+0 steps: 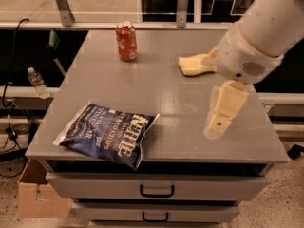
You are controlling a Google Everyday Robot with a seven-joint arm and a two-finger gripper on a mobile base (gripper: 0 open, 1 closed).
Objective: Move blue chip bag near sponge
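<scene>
The blue chip bag (109,134) lies flat at the front left of the grey table (156,89), with white "Kettle" lettering facing up. The pale yellow sponge (194,64) lies at the back right of the table, and its right end is hidden behind my arm. My gripper (219,118) hangs over the table's right side, in front of the sponge and well to the right of the bag. It holds nothing that I can see.
A red soda can (126,41) stands at the back of the table, left of the sponge. Drawers (156,190) sit under the tabletop. A cardboard box (35,196) is on the floor at left, and a water bottle (37,82) is beside the table.
</scene>
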